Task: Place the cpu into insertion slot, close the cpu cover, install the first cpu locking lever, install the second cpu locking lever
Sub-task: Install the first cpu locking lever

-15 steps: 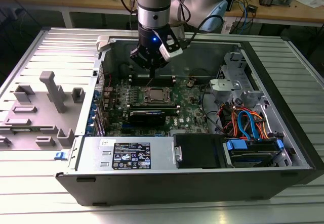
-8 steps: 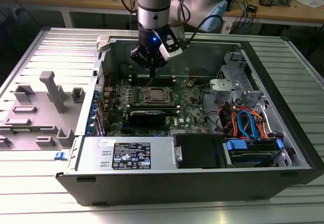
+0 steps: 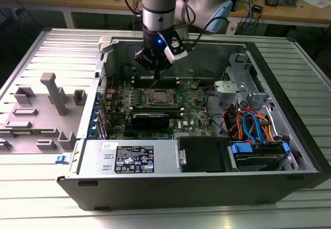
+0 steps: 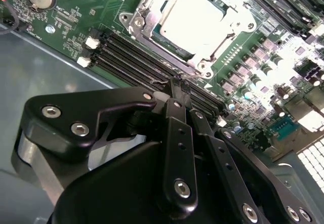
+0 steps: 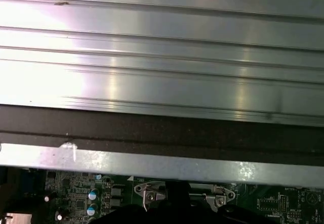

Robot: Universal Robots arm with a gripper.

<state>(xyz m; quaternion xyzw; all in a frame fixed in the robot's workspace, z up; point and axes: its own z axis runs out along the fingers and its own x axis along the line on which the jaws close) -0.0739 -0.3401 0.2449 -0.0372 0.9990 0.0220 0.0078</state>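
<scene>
One cpu flat in insertion slot, claw pinched beside

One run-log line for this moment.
cpu: seated in insertion slot | cpu cover: closed over it | end effector: shut, tips at a thin lever wire beside the socket

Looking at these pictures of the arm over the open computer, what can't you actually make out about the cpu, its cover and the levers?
- The cpu: washed out by glare in the second wrist view, so its seating is unclear.
- The cpu cover: lies over the socket; its far edge is cut by the frame.
- The locking levers: thin wires, latching too small to tell in the exterior view.
- The gripper: fingertips together near the socket; contact is unclear.
</scene>
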